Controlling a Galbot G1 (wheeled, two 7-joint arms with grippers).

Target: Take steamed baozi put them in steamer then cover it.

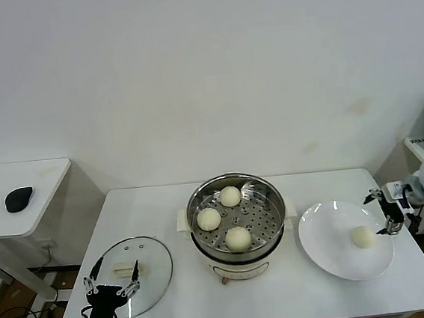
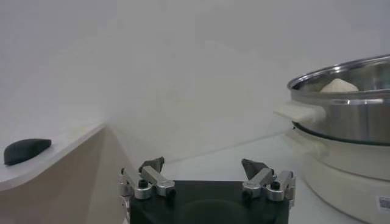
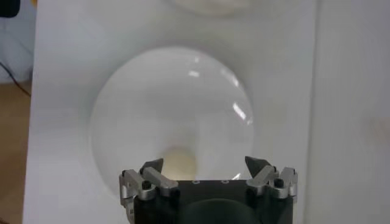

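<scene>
The right gripper (image 1: 382, 212) stands with its jaws wide apart and nothing between them, to the right of the steamer (image 1: 236, 224), at the right edge of the white plate (image 1: 321, 235). In its wrist view the gripper (image 3: 206, 167) hangs above that plate (image 3: 122, 122), with the one baozi (image 3: 178, 162) left on the plate showing just past its fingers. In the head view this baozi (image 1: 364, 237) lies on the plate's right half, close beside the gripper but not touching it.

The left gripper (image 1: 115, 279) is also spread fully and holds nothing. It is left of the steamer, over the near-left corner of the table (image 1: 156, 202), above the cover (image 1: 143, 267), which lies flat on the table with its cream handle (image 1: 124, 270) up.

The steamer stands at the table's middle, uncovered, with three baozi (image 1: 238, 238) on its perforated tray. Far left of it, a dark mouse (image 1: 18, 199) rests on a side table (image 1: 41, 175).
</scene>
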